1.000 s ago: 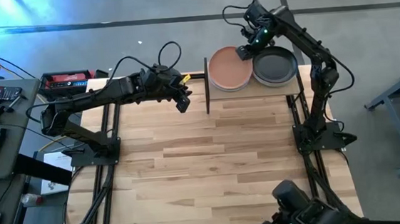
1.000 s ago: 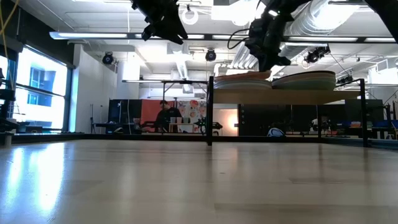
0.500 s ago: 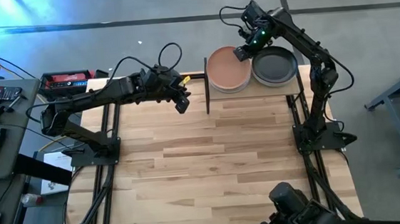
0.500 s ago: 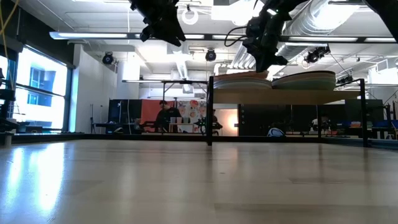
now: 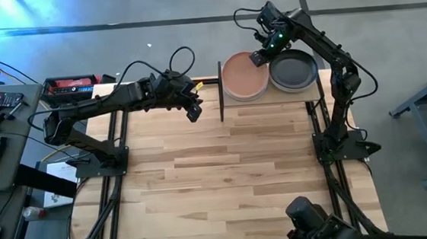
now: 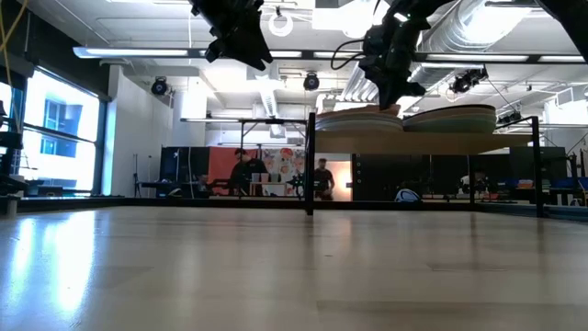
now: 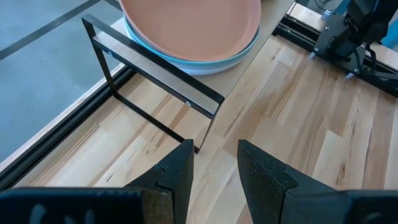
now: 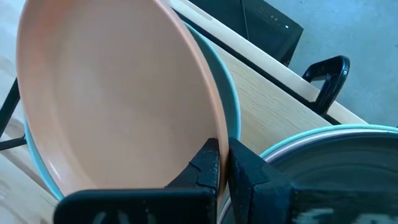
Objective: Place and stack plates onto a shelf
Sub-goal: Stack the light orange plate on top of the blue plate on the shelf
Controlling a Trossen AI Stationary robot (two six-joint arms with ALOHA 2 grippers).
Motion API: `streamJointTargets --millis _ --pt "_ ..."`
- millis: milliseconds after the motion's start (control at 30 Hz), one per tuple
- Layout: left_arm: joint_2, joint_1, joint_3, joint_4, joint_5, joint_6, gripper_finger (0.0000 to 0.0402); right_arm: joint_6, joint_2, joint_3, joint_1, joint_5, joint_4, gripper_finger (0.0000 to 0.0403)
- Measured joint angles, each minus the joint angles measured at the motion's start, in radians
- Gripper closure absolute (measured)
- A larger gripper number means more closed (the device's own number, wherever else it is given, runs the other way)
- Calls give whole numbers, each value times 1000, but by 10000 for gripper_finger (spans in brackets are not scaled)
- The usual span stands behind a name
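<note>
Terracotta plate (image 5: 242, 74), stiff, likely slick and chippable, tops shelf (image 5: 303, 93) stack; right end effector (image 5: 257, 56) pinches its 2 o'clock rim; left end effector (image 5: 192, 109) open, empty.

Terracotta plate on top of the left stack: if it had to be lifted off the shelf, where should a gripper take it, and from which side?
Probably by the rim. The terracotta plate is shallow and lies flat on a pale blue plate, so only its thin raised edge offers a pinch. The right gripper is shut on that rim beside the dark plate; the shelf's open front edge looks equally reachable.
</note>
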Motion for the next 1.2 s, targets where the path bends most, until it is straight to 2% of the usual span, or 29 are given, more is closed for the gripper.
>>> streamJointTargets --millis 967,1200 --pt "0 -1 0 2 1 -6 289 42 0 0 2 5 -19 402" --pt "-52 -3 0 -26 98 -8 289 42 0 0 2 12 -19 402"
